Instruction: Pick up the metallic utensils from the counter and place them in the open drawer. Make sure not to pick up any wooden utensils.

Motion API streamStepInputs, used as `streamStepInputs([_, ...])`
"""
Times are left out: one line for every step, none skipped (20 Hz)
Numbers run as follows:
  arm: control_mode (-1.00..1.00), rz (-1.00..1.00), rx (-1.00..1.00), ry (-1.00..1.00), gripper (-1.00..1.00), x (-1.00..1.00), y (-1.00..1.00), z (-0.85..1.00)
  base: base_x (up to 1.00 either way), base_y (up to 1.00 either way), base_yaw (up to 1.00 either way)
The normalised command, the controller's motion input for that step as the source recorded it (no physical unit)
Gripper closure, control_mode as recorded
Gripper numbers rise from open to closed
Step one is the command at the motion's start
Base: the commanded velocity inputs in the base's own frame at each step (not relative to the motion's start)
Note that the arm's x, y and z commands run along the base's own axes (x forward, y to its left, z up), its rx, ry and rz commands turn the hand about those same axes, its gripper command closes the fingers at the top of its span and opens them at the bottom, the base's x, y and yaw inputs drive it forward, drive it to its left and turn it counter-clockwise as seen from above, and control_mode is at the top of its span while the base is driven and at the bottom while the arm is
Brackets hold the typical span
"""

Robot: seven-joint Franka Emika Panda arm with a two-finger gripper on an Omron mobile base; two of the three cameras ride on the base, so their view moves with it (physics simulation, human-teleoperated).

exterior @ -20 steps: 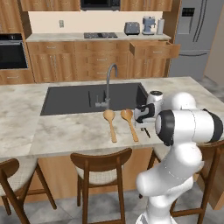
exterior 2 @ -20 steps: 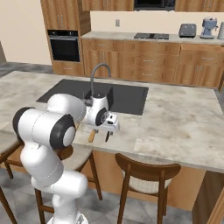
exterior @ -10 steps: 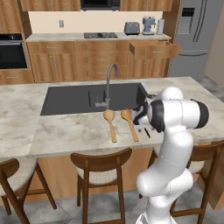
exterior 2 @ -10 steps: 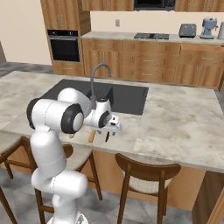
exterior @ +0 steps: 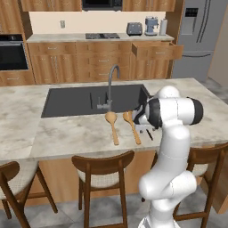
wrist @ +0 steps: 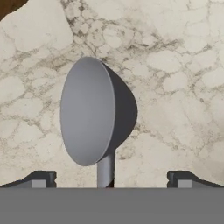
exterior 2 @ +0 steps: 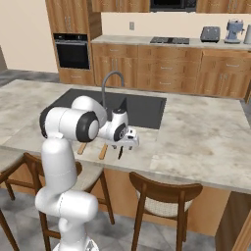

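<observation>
I am looking over the worktop (exterior: 67, 129) with its sink (exterior: 80, 100); the open drawer (exterior: 156, 50) is waiting well behind the sink, across the aisle. The end effector (exterior 2: 127, 144) is hanging released, jaws spread wide, just in front of the sink's right corner. The spoons (exterior: 112, 127) are lying beside it, toward the tap. The metal utensil (wrist: 97, 111) is sitting directly beneath, its stem running between the fingertips (wrist: 40, 178), rounded grey head pointing away, long axis crossing the closing line.
</observation>
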Motion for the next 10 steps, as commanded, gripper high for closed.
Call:
streamStepInputs([-1.00, 0.00, 0.00, 0.00, -1.00, 0.00, 0.00, -0.28, 0.00, 0.00, 0.00])
streamStepInputs([-1.00, 0.00, 0.00, 0.00, -1.00, 0.00, 0.00, -0.16, 0.00, 0.00, 0.00])
streamStepInputs([-1.00, 0.00, 0.00, 0.00, -1.00, 0.00, -0.10, -0.16, 0.00, 0.00, 0.00])
streamStepInputs([-1.00, 0.00, 0.00, 0.00, -1.00, 0.00, -0.06, -0.20, 0.00, 0.00, 0.00])
streamStepInputs([-1.00, 0.00, 0.00, 0.00, -1.00, -0.09, -0.05, -0.26, 0.00, 0.00, 0.00])
streamStepInputs([-1.00, 0.00, 0.00, 0.00, -1.00, -0.14, 0.00, -0.32, 0.00, 0.00, 0.00])
streamStepInputs([-1.00, 0.00, 0.00, 0.00, -1.00, -0.16, -0.01, -0.33, 0.00, 0.00, 0.00])
streamStepInputs([-1.00, 0.00, 0.00, 0.00, -1.00, -0.14, -0.05, -0.32, 0.00, 0.00, 0.00])
streamStepInputs([-1.00, 0.00, 0.00, 0.00, -1.00, -0.15, -0.04, -0.36, 0.00, 0.00, 0.00])
streamStepInputs([-1.00, 0.00, 0.00, 0.00, -1.00, -0.12, -0.04, -0.38, 0.00, 0.00, 0.00])
